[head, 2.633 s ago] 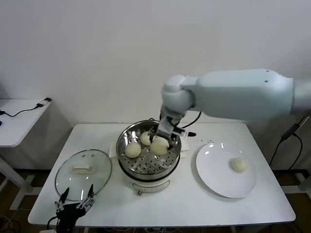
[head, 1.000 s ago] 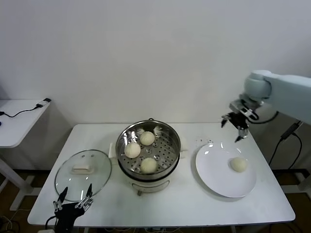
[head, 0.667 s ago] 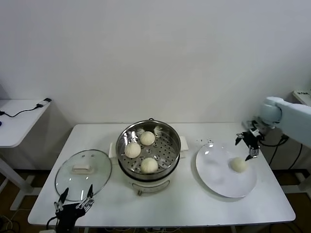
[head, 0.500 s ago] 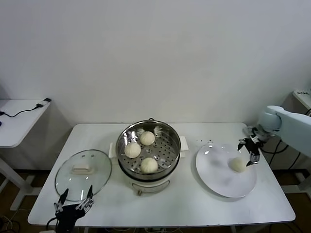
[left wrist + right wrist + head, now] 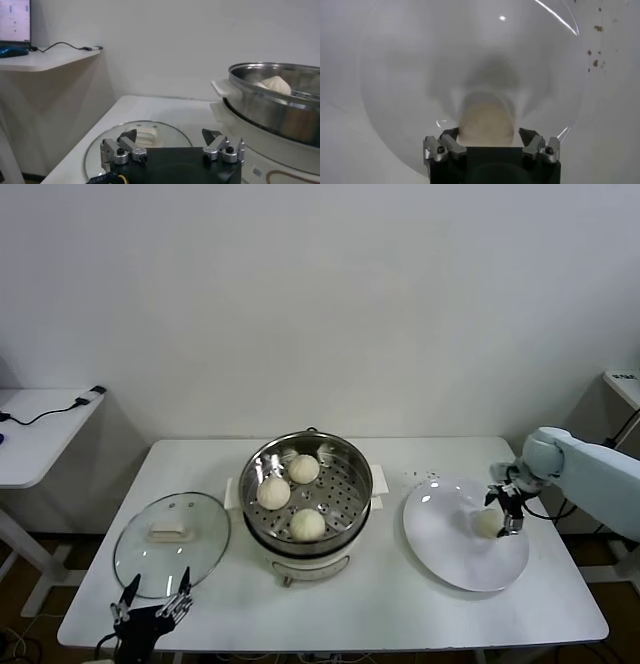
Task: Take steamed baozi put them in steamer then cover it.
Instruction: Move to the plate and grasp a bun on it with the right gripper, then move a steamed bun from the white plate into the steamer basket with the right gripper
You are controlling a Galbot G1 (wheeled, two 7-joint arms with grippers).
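The last steamed baozi (image 5: 489, 523) sat on the white plate (image 5: 450, 559) at the steamer's (image 5: 306, 494) three o'clock as the right gripper (image 5: 505, 512) straddled it, jaws not yet clamped; next likely came gripping and lifting, the left gripper (image 5: 152, 608) parked open.

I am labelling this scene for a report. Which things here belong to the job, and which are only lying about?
Job: three baozi in steamer; last baozi on white plate; steamer; glass cover on the table; right gripper around the last baozi; left gripper, waiting near the cover.

Lying about: side table with cable; crumbs.
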